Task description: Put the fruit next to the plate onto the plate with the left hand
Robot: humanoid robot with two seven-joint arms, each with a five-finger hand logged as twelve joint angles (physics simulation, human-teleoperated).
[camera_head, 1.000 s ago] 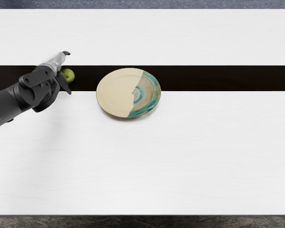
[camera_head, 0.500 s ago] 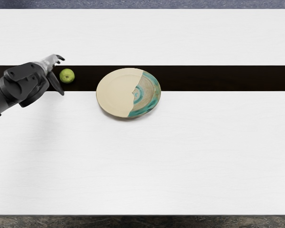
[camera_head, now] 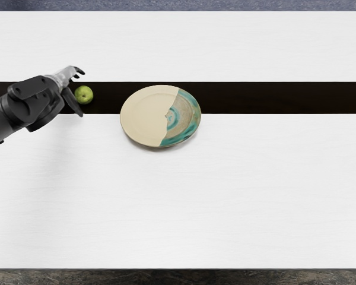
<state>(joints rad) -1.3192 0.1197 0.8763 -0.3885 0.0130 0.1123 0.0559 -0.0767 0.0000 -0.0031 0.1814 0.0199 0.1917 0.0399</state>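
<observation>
**Left hand open beside green fruit, fruit not on plate**

Fingers of the dark grey left hand are apart and not clamped on anything. The light-tipped upper fingers reach toward the plate and end just behind the fruit. The dark thumb angles down on the fruit's near side. The small round green fruit sits in the gap between them, at the open mouth of the hand. Whether any finger touches the fruit cannot be told, as it is too small in this view. The fruit appears to rest on the surface, not lifted.

The fruit is left of the round ceramic plate, which is cream with a teal-glazed right part. It is near the plate but clearly apart from its rim, level with the plate's far half. The plate lies flat.

The hand is farther left of the plate than the fruit, with its bulky back toward the camera. The left arm enters from the picture's left edge and slopes up toward the plate.

A dark brown stripe runs left to right across the white worktop. The plate's far half lies over the stripe and its near half over white. The fruit lies on the stripe, left of the plate. The hand straddles the stripe's near edge.
</observation>
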